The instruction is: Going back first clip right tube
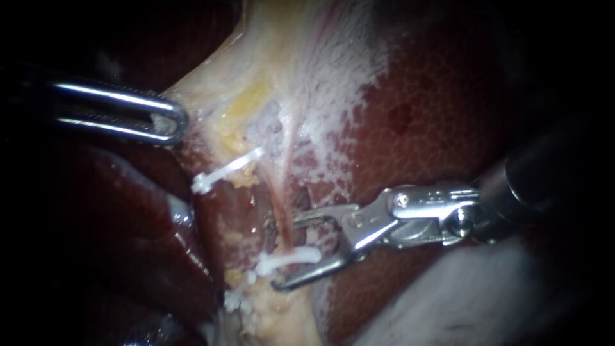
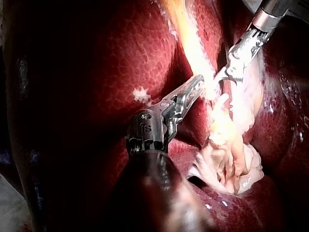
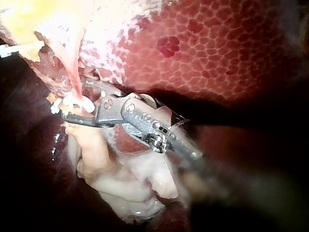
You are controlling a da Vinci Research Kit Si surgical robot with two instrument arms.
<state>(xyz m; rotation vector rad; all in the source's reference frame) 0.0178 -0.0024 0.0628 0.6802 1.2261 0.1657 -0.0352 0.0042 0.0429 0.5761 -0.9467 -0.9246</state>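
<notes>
Showing the right tool [image 1: 286,252] with jaws spread astride the thin tube [image 1: 279,186]; pulling back crookedly could catch the white clip [image 1: 295,257] and tear the tube.

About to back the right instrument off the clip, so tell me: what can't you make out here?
- Endoscope view: whether the clip between the right instrument's open jaws has latched; too small.
- Endoscope view: the tube past that clip, lost in pale tissue.
- Left wrist view: the clip, behind bright pale tissue.
- Right wrist view: right instrument's shaft, blurred.
</notes>
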